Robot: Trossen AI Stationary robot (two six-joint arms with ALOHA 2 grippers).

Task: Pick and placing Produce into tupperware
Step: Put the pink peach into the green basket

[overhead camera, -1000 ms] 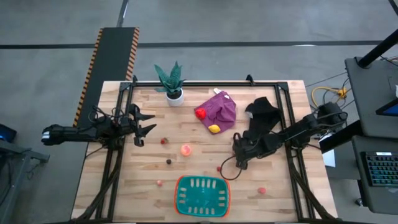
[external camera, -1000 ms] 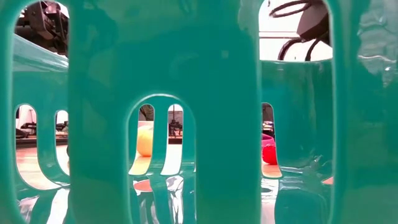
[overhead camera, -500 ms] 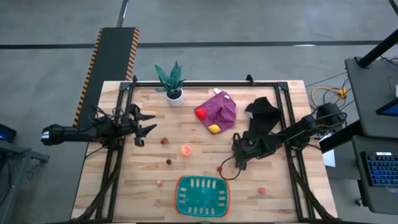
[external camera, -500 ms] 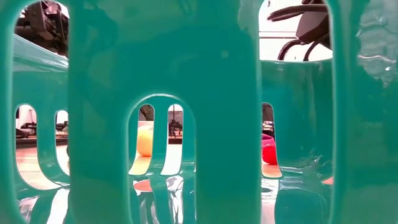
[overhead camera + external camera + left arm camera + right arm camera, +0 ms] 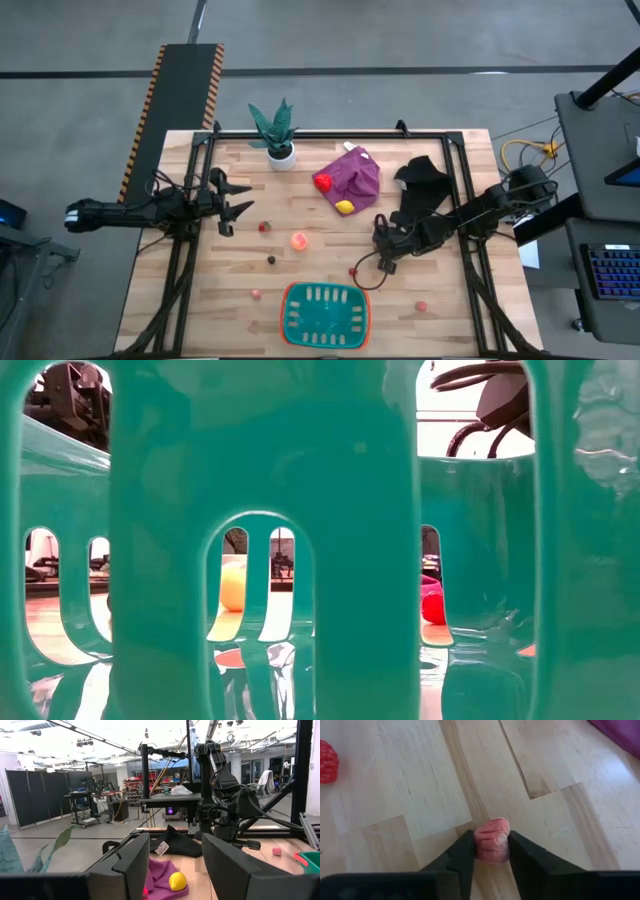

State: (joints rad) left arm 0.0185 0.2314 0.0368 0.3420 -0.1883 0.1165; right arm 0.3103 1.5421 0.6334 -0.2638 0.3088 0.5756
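Note:
The teal tupperware (image 5: pixel 323 312) with its orange-red rim sits at the table's near edge and fills the low view (image 5: pixel 360 560). Produce lies scattered: a peach-orange piece (image 5: pixel 299 240), a small red one (image 5: pixel 264 227), a dark round one (image 5: pixel 270 259), and red (image 5: pixel 323 182) and yellow (image 5: pixel 344 207) pieces on the purple cloth. My right gripper (image 5: pixel 379 241) is low over the table, just beyond the tupperware, shut on a tiny pink piece (image 5: pixel 353 271). My left gripper (image 5: pixel 240 196) waits open at the table's left side. My right gripper (image 5: pixel 491 842) pinches the tiny pink piece (image 5: pixel 491 839) between its two fingertips (image 5: pixel 465 851), one on each side. The fingers come in low and slanting from the table's right. The piece sits close to the wooden table top; whether it is lifted off, I cannot tell.
A potted plant (image 5: pixel 275 132) stands at the far edge, with a purple cloth (image 5: pixel 352 175) and a black cloth (image 5: pixel 420 180) to its right. More small pieces lie near the tupperware (image 5: pixel 256 294) (image 5: pixel 421 306). Bare wood shows between the arms.

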